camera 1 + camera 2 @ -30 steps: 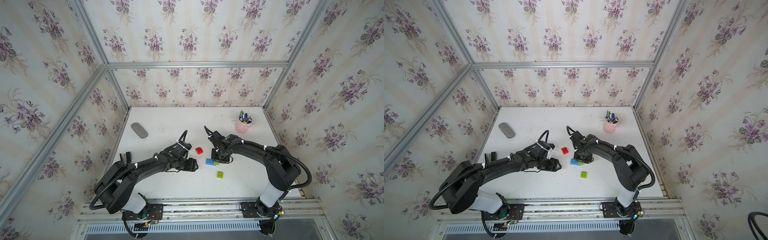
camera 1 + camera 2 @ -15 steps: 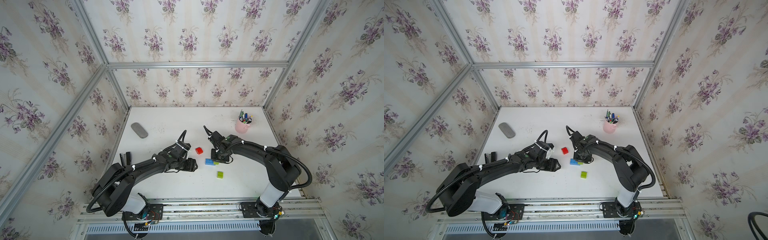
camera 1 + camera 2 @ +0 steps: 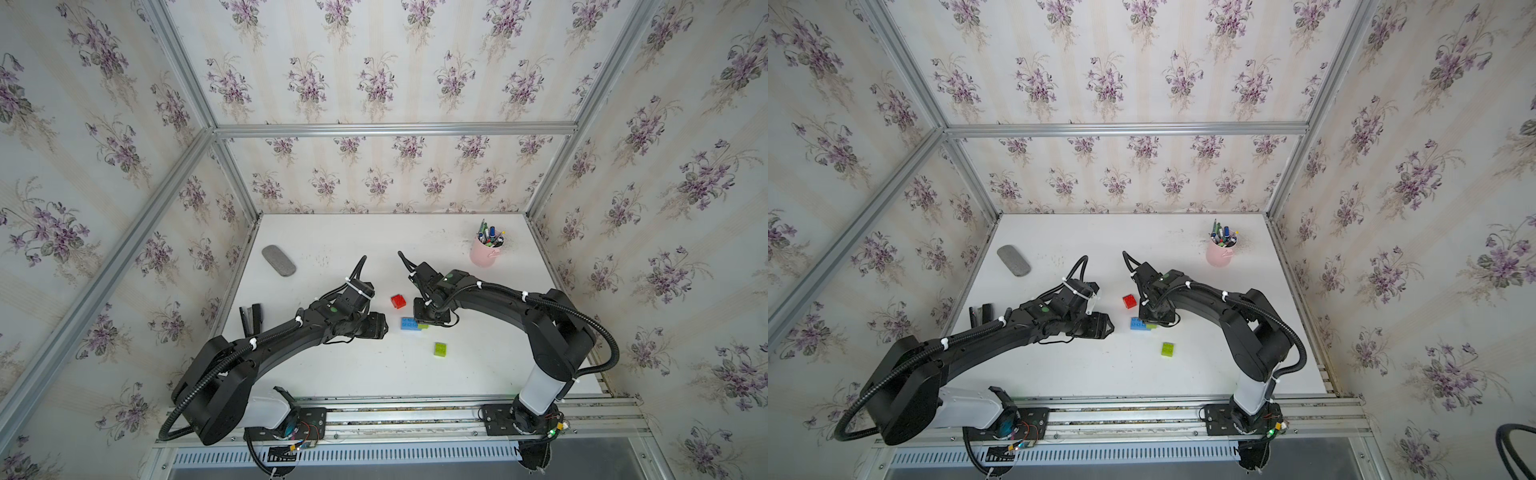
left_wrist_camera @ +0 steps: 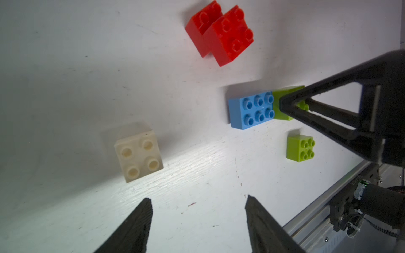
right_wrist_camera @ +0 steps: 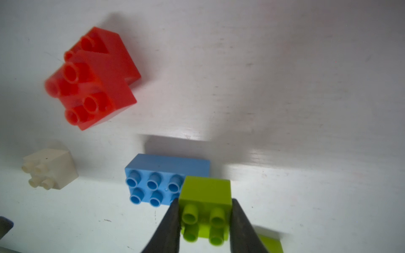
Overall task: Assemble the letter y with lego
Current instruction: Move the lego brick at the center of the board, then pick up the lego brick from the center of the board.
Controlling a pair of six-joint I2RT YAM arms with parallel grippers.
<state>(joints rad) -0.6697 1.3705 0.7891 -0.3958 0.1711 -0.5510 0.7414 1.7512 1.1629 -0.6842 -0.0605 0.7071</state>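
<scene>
At the blue brick's (image 5: 153, 166) end nearest my right arm, my right tool (image 5: 204, 201) pinches the lime-green brick (image 5: 205, 190) seated there; the blue's long axis runs toward my spread, empty left tool (image 4: 198, 210), which lies nearer the cream-white brick (image 4: 138, 153)

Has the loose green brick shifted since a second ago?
No. In a top view the loose green brick sits where it was against the pink cup.

On the white table (image 3: 332, 374), the right gripper (image 3: 429, 320) sits over one end of the blue brick (image 3: 408, 323), a green brick (image 3: 423, 327) peeking out beneath; a red block (image 3: 398, 301) lies just beyond; a second green brick (image 3: 440, 349) lies apart; the left gripper (image 3: 383, 326) faces the blue brick.
</scene>
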